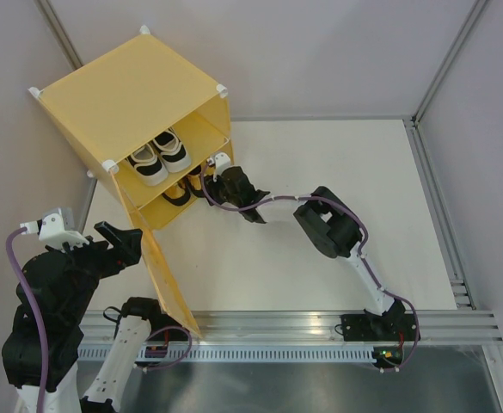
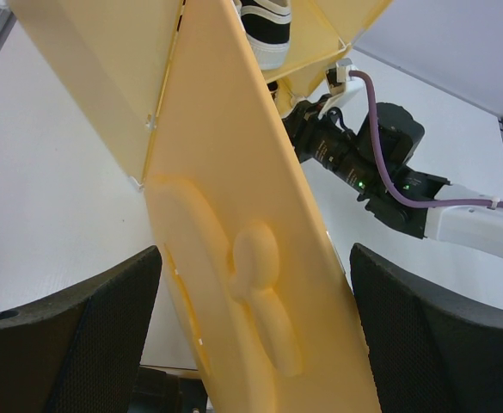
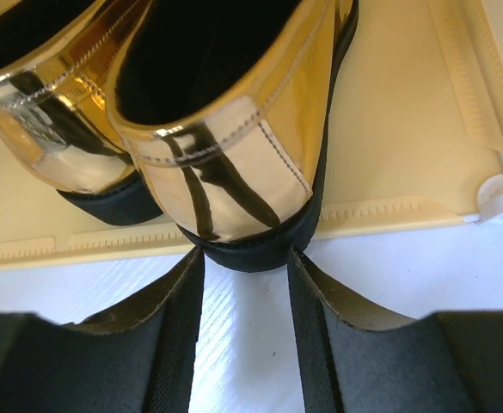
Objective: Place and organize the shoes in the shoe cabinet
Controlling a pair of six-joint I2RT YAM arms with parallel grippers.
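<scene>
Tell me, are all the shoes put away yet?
Nearly. Done: both sneakers sit on the upper shelf of the shoe cabinet, and both gold slip-ons stand in the lower compartment, heels at its front edge. In hand: the right gripper has its tips at one gold heel; the left gripper is open beside the open door's outer face. Left: perhaps nudging the gold slip-ons deeper and shutting the door.

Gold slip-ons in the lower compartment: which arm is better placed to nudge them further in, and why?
Right. Its jaws sit directly behind the heel of a gold slip-on, which overhangs the front lip of the shoe cabinet. The left arm is off at the open door, jaws open beside its outer face.
</scene>
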